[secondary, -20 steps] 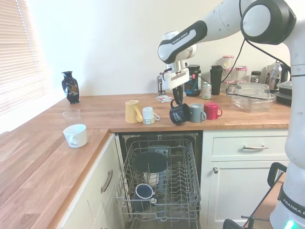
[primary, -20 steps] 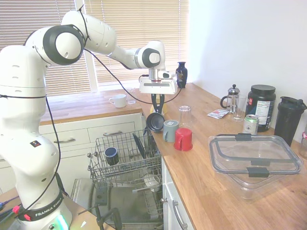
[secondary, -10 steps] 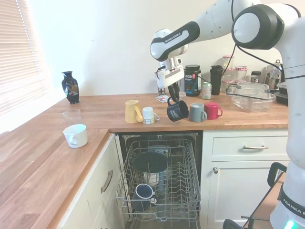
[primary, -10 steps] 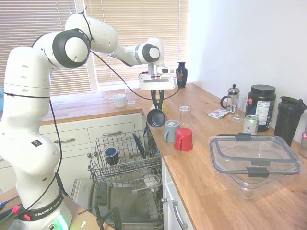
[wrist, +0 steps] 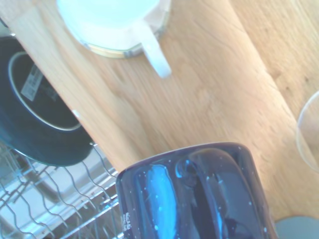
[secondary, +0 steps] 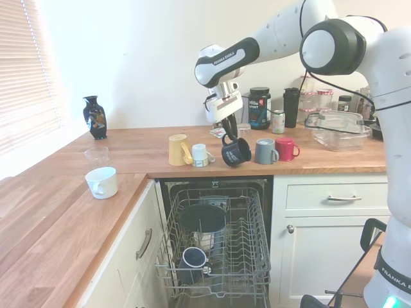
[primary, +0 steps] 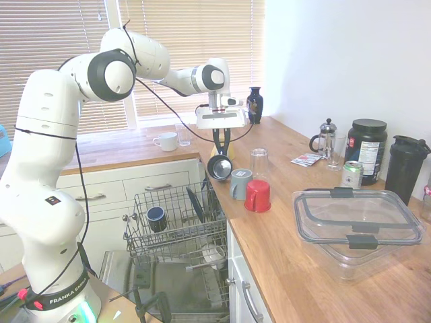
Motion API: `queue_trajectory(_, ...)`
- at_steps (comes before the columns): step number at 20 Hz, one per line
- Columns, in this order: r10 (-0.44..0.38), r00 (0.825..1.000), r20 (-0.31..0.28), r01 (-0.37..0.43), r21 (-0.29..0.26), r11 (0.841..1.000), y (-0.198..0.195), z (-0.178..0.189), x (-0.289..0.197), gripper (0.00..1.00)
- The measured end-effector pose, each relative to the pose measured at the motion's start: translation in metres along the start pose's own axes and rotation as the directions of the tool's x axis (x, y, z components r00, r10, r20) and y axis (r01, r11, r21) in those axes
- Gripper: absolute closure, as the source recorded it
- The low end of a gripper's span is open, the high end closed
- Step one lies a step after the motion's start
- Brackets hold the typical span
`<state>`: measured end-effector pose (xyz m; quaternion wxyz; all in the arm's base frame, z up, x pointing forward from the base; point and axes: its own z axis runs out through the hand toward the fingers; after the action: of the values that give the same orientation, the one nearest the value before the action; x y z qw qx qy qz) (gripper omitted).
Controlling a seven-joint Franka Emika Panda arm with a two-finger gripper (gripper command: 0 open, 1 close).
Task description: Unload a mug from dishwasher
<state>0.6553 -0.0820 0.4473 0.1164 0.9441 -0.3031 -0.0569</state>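
Note:
My gripper is shut on the handle of the glossy, near-black mug. The mug hangs tilted, low over the front edge of the wooden counter, just beside the grey mug. Whether it touches the wood I cannot tell. In the wrist view the mug fills the lower part, with counter wood behind it. Below, the dishwasher stands open with its wire rack pulled out.
A red mug stands beyond the grey one. A yellow mug and a small white mug sit on the other side. The rack holds a dark blue mug and a dark plate. A drinking glass is nearby.
My gripper has carried the mug a little along the counter edge, away from the grey mug and toward the white one. The wrist has turned slightly.

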Motion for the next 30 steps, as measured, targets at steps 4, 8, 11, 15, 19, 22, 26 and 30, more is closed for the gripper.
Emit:
queue_trajectory(4, 0.000, 1.000, 0.008, 0.000, -0.046, 0.999, -0.006, 0.000, 0.010, 1.00)
queue_trajectory(8, -0.006, 1.000, 0.001, 0.006, -0.066, 0.998, -0.022, -0.002, 0.018, 1.00)
queue_trajectory(11, -0.009, 1.000, -0.007, 0.008, -0.069, 0.998, -0.035, 0.000, 0.022, 1.00)
queue_trajectory(15, 0.001, 1.000, -0.013, -0.002, -0.073, 0.997, -0.050, 0.009, 0.026, 1.00)
queue_trajectory(19, 0.023, 0.999, -0.032, -0.025, -0.065, 0.998, -0.054, 0.014, 0.032, 1.00)
queue_trajectory(22, 0.040, 0.998, -0.040, -0.042, -0.063, 0.997, -0.059, 0.021, 0.036, 1.00)
queue_trajectory(26, 0.060, 0.997, -0.051, -0.063, -0.055, 0.997, -0.067, 0.030, 0.043, 1.00)
queue_trajectory(30, 0.090, 0.994, -0.054, -0.092, -0.044, 0.995, -0.068, 0.039, 0.049, 1.00)
